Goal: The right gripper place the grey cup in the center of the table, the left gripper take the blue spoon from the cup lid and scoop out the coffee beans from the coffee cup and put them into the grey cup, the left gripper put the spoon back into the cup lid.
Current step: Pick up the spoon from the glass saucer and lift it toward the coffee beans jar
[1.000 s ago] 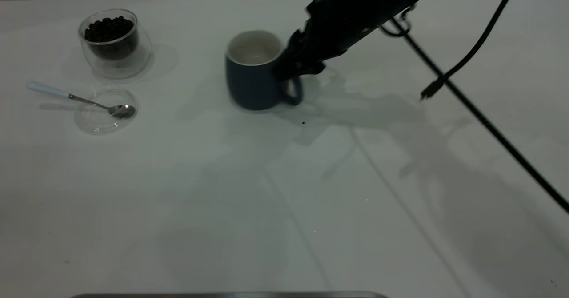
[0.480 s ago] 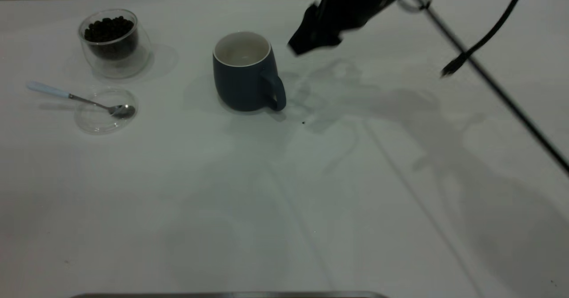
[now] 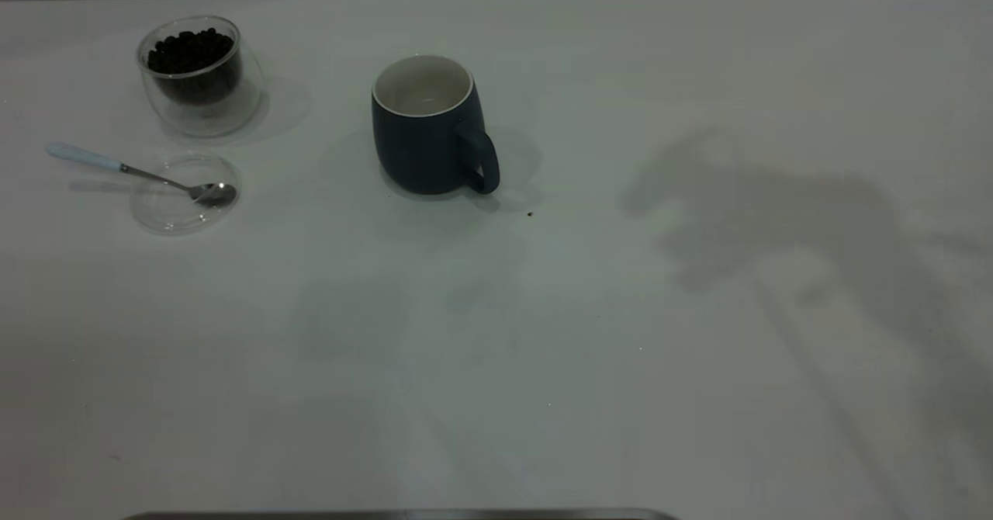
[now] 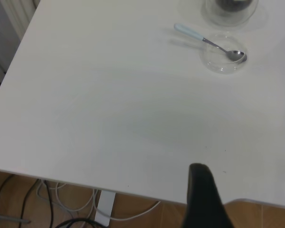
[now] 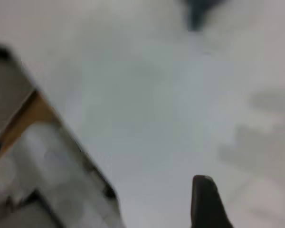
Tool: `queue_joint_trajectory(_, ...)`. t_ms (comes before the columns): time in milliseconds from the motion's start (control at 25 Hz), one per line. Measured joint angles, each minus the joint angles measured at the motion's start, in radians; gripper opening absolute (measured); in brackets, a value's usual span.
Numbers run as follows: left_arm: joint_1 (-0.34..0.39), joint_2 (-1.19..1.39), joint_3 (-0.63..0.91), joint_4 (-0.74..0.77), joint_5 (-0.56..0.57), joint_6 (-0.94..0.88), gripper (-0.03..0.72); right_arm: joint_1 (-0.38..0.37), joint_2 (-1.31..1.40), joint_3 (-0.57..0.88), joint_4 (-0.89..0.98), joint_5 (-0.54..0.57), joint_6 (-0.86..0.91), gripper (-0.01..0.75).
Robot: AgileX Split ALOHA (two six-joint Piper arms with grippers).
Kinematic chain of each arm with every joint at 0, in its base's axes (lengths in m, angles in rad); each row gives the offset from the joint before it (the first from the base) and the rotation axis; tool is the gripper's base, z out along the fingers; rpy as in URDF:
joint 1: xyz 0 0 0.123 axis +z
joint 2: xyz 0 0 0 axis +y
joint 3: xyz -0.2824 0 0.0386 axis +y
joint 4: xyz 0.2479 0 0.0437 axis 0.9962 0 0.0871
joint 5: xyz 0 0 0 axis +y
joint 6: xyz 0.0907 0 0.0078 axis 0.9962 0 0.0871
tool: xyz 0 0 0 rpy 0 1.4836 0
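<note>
The grey cup stands upright near the middle of the table, empty, with its handle toward the front right. At the far left is the coffee cup, holding coffee beans. In front of it lies the cup lid, with the blue spoon resting bowl-down in it and its handle sticking out. Neither arm shows in the exterior view. My left gripper hovers open over the table's corner, far from the spoon and lid. My right gripper is open and holds nothing.
A dark crumb lies just right of the grey cup. The table's edge runs under the left gripper, with cables on the floor below. In the right wrist view, the table's edge passes close by.
The right gripper let go of the grey cup's handle, rose, and withdrew to the right out of the exterior view. The cup was left slightly further left and stands free.
</note>
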Motion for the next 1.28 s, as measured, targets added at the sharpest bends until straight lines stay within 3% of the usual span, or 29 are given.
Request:
queue_joint_trajectory(200,0.000,0.000,0.000,0.000,0.000,0.000,0.534,-0.162,-0.357,0.124,-0.025,-0.027,0.083,0.402)
queue_joint_trajectory(520,0.000,0.000,0.000,0.000,0.000,0.000,0.534,-0.329,-0.870,0.536,-0.026,-0.062,0.144,0.402)
queue_joint_trajectory(680,0.000,0.000,0.000,0.000,0.000,-0.003,0.534,-0.333,-1.091,0.776,-0.026,-0.062,0.160,0.402)
queue_joint_trajectory(920,0.000,0.000,0.000,0.000,0.000,-0.002,0.534,-0.317,-1.372,1.005,-0.073,-0.030,0.245,0.402)
queue_joint_trajectory(1120,0.000,0.000,0.000,0.000,0.000,-0.002,0.534,-0.201,-1.533,1.041,-0.224,-0.030,0.341,0.402)
queue_joint_trajectory(1280,0.000,0.000,0.000,0.000,0.000,-0.002,0.534,-0.156,-1.639,1.055,-0.337,-0.057,0.455,0.402)
